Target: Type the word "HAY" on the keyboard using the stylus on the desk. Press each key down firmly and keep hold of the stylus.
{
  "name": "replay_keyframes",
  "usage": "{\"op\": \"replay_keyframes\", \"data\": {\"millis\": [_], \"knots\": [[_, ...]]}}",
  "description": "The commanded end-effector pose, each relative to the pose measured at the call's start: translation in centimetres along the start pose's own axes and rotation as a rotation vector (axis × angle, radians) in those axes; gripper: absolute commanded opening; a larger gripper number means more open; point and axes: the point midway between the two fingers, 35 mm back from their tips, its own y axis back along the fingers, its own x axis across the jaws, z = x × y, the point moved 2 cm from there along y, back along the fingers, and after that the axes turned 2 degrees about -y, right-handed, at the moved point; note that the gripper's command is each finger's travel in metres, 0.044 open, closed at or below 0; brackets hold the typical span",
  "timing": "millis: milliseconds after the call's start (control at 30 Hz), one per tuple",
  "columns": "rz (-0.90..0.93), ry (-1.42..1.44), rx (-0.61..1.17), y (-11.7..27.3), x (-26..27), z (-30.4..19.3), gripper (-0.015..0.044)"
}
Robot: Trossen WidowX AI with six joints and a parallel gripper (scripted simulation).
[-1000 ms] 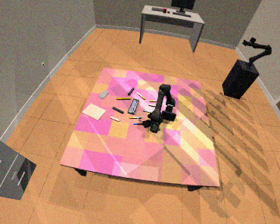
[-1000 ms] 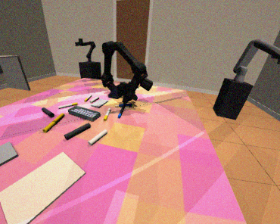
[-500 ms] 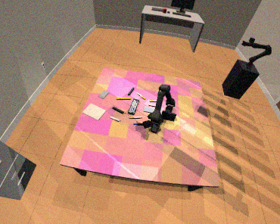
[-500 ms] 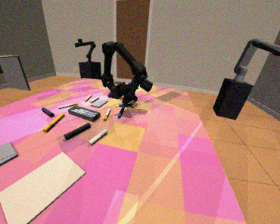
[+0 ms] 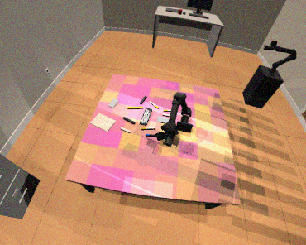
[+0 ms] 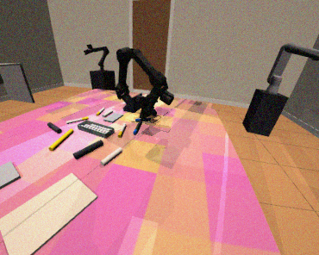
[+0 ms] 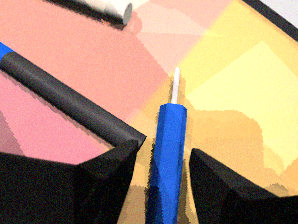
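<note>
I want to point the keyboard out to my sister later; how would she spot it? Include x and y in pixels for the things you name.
Start at the big pink and orange patchwork table (image 5: 102, 165) (image 6: 184, 207) (image 7: 115, 60) with the black arm (image 5: 174, 112) (image 6: 146, 69). In the view from above, left of the arm, lies the keyboard (image 5: 145, 117) (image 6: 96, 128). Unlike the plain yellow stick (image 5: 135, 108) (image 6: 61, 139) nearby, it has rows of pale keys in a dark frame.
</note>
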Motion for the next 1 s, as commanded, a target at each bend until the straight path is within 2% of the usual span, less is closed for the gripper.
{"op": "replay_keyframes", "data": {"millis": [0, 200, 900, 967], "knots": [[-0.01, 0.014, -0.008, -0.5, -0.3, -0.1, 0.015], [-0.01, 0.014, -0.008, -0.5, -0.3, -0.1, 0.015], [0.001, 0.0, 0.0, 0.0, 0.0, 0.0, 0.001], [-0.001, 0.004, -0.003, 0.9, 0.1, 0.6, 0.0062]]}}
